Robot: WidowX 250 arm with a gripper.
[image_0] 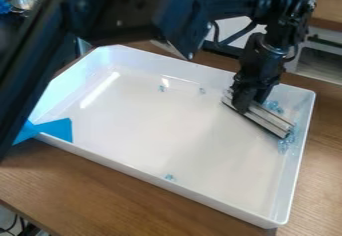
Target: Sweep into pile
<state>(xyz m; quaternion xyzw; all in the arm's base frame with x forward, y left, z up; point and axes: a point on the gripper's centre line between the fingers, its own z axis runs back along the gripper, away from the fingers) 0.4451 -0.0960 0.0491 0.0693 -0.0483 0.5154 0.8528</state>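
1. The gripper [243,99] hangs over the right part of the white tray [163,179], jaws clenched on a metal bar [270,120].
2. Clear bluish bits [283,145] lie beside the bar, near the tray's right wall.
3. Two loose bits lie near the far wall, another [169,177] near the front wall.

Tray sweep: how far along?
Looks mostly done: several bluish pieces gathered loosely by the tray's right wall. In hand: gripper holds the metal bar beside them. Left: strays, two toward the far wall, one near the front; pile still loose.
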